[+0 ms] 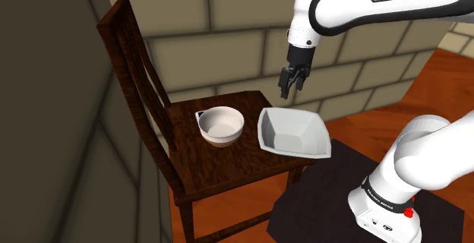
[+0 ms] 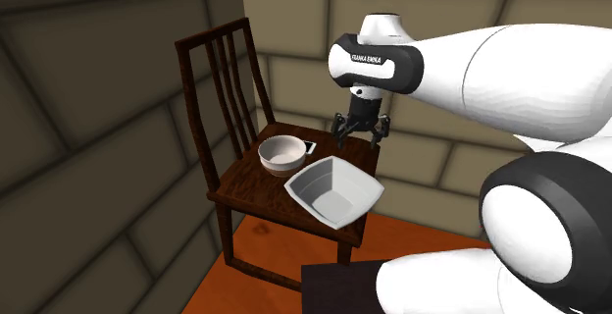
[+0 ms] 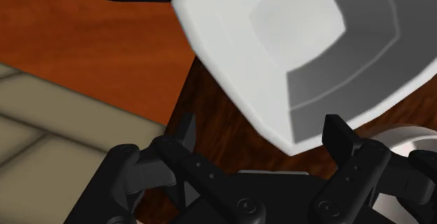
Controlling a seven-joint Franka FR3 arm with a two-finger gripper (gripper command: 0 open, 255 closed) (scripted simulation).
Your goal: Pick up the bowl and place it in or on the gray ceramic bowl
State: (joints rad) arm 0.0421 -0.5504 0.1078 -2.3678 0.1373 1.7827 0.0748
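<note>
The gripper (image 3: 260, 126), fingers apart and empty, hangs over the chair (image 1: 228, 165) seat. In the shoulder view it is at twelve o'clock of the square gray bowl (image 1: 293, 130). The round white bowl (image 1: 221, 124) sits untouched at that bowl's nine o'clock. This looks like the approach; next it must move over the round bowl's rim and descend.

Arm (image 1: 380, 2) outstretched, jaws pointing down, apart
</note>
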